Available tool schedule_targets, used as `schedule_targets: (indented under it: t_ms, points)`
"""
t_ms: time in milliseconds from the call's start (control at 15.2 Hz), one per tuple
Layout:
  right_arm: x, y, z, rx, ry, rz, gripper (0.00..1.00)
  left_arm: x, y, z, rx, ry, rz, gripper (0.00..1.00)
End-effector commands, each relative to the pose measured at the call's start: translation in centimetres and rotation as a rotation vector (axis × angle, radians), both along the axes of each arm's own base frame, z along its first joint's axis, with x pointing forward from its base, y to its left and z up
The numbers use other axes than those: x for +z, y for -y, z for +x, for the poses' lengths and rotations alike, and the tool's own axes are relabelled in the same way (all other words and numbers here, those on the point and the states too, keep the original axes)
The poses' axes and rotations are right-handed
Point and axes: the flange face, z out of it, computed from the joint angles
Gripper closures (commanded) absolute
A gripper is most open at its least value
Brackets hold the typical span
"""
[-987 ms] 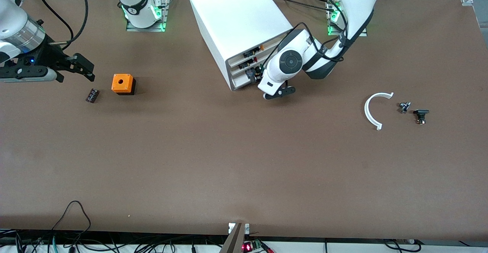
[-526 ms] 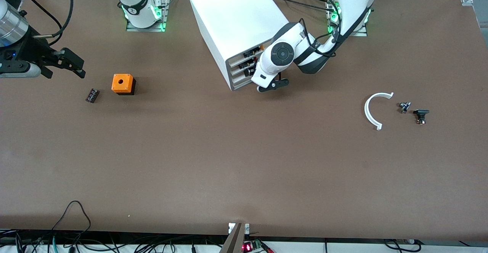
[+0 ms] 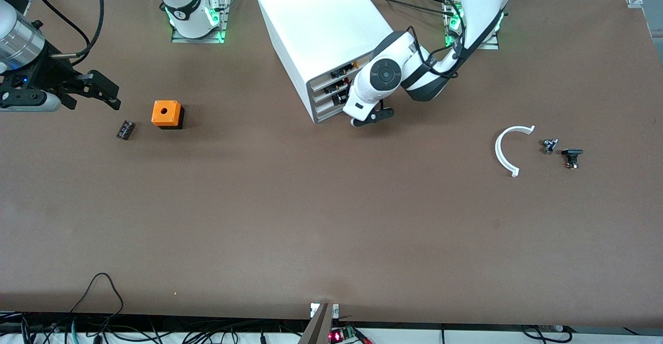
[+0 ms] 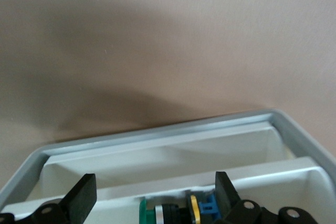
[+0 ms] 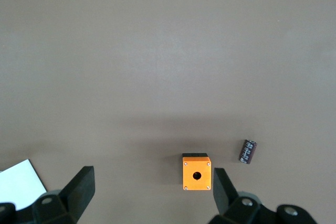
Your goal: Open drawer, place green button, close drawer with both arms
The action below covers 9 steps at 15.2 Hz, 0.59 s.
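Fingers of my left gripper (image 4: 152,200) stand spread apart at the cabinet's (image 3: 323,28) front, holding nothing, right at the drawer (image 4: 173,156); between my fingertips sits the button (image 4: 163,214), green cap showing, in the drawer's tray. Up over the table's (image 3: 311,219) right-arm end, my right gripper (image 5: 149,195) waits, spread wide and empty, above the orange box (image 5: 196,172).

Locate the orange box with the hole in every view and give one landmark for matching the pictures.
Front view: the orange box stands on the table toward the right arm's end.
Left wrist view: not in it.
Right wrist view: the box lies below the camera, seen between the open jaws.
Shared landmark: the small dark cylinder beside the box.
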Motion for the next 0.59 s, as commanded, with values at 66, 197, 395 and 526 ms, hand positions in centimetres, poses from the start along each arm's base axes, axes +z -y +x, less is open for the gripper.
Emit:
schedule_targets:
  t_ms: [66,197,395,526]
  points:
    - [1.3,0.0,0.3,-0.017,0.013,-0.002,0.00,5.7,-3.5,5.0,0.058,0.064,-0.011,0.00]
    - [1.1,-0.1,0.5,-0.010,0.013,0.003,0.00,8.6,-7.0,8.6,0.024,0.125,0.024,0.00]
    - [1.6,-0.2,0.5,-0.007,0.022,0.002,0.00,14.0,-12.4,13.3,-0.068,0.127,0.065,0.00]
    - [1.6,-0.1,0.5,-0.011,0.022,0.002,0.00,17.7,-16.4,15.9,-0.154,0.150,0.091,0.00]
